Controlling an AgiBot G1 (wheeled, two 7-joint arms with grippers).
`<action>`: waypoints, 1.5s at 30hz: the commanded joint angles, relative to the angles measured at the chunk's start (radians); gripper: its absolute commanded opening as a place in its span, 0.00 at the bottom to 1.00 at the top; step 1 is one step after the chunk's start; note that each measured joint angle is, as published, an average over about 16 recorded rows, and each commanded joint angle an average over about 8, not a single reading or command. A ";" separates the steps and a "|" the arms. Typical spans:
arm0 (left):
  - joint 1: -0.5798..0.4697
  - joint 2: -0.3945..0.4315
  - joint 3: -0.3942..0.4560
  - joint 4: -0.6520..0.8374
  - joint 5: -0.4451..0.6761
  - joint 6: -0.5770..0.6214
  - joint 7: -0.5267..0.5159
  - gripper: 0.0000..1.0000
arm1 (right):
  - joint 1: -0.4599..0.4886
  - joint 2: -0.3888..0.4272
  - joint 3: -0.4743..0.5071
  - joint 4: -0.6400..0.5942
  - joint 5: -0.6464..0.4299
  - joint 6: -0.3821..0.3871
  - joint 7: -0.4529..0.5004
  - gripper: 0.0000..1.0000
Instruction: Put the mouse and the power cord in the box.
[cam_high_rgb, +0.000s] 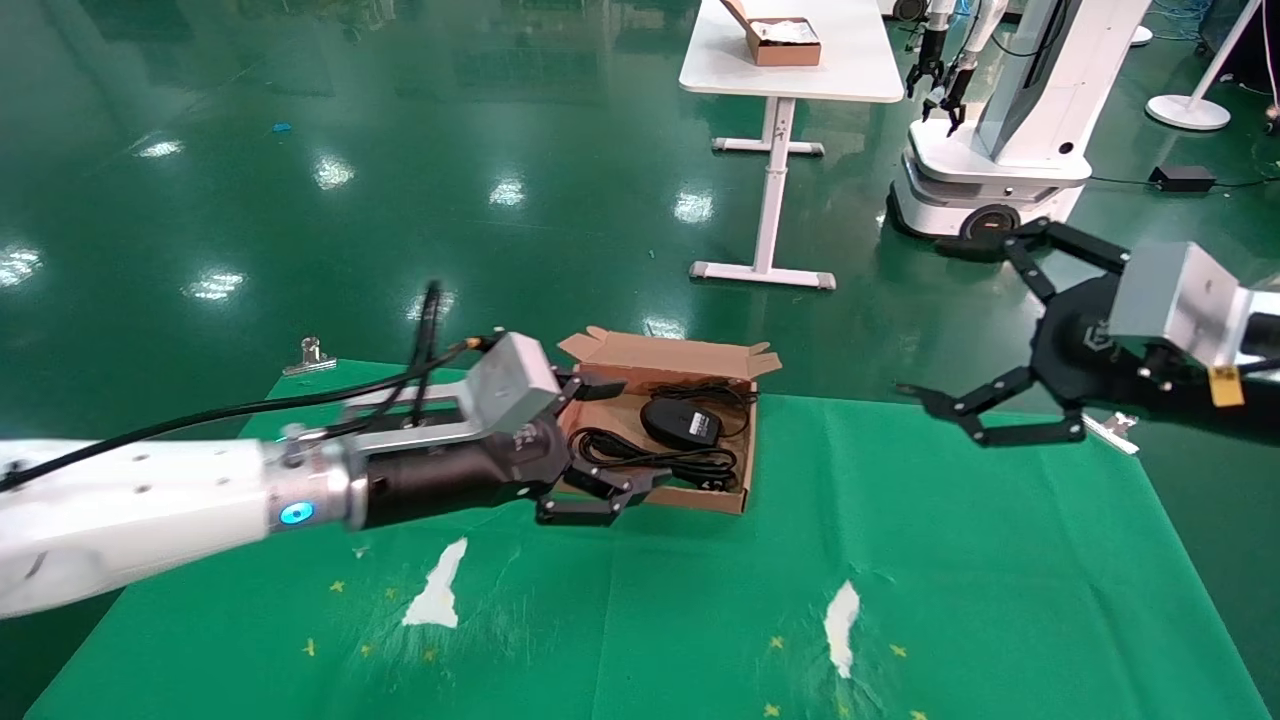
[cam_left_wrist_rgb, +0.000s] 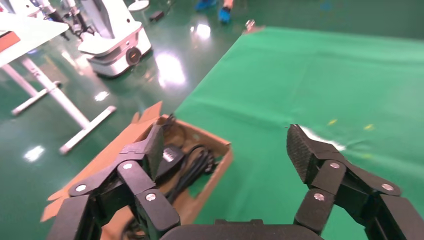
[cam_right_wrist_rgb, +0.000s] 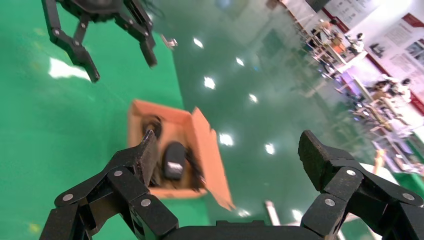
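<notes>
The brown cardboard box (cam_high_rgb: 705, 497) lies open near the far edge of the green cloth, its flap lid (cam_high_rgb: 668, 355) folded back. The black mouse (cam_high_rgb: 682, 422) rests inside it, and the coiled black power cord (cam_high_rgb: 655, 462) lies beside the mouse. My left gripper (cam_high_rgb: 640, 435) hangs open over the box's left end with nothing between its fingers. The left wrist view shows the box (cam_left_wrist_rgb: 216, 172), mouse (cam_left_wrist_rgb: 170, 155) and cord (cam_left_wrist_rgb: 198, 162) beside one finger (cam_left_wrist_rgb: 154, 142). My right gripper (cam_high_rgb: 955, 315) is open and raised to the right of the box, empty. It looks down on the box (cam_right_wrist_rgb: 207, 150) and mouse (cam_right_wrist_rgb: 174, 161).
Beyond the green-covered table (cam_high_rgb: 900, 560) stand a white table (cam_high_rgb: 800, 75) carrying a smaller brown box (cam_high_rgb: 785, 42), and another robot (cam_high_rgb: 1000, 140). Two torn white patches (cam_high_rgb: 437, 590) (cam_high_rgb: 842, 625) mark the cloth. A metal clamp (cam_high_rgb: 312, 352) grips the far left table edge.
</notes>
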 joint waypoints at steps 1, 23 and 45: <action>0.022 -0.026 -0.024 -0.026 -0.027 0.028 -0.012 1.00 | -0.025 0.005 0.008 0.033 0.018 -0.006 0.038 1.00; 0.261 -0.308 -0.292 -0.313 -0.319 0.338 -0.145 1.00 | -0.305 0.059 0.098 0.398 0.220 -0.070 0.454 1.00; 0.353 -0.417 -0.397 -0.425 -0.436 0.459 -0.194 1.00 | -0.459 0.089 0.148 0.597 0.333 -0.107 0.668 1.00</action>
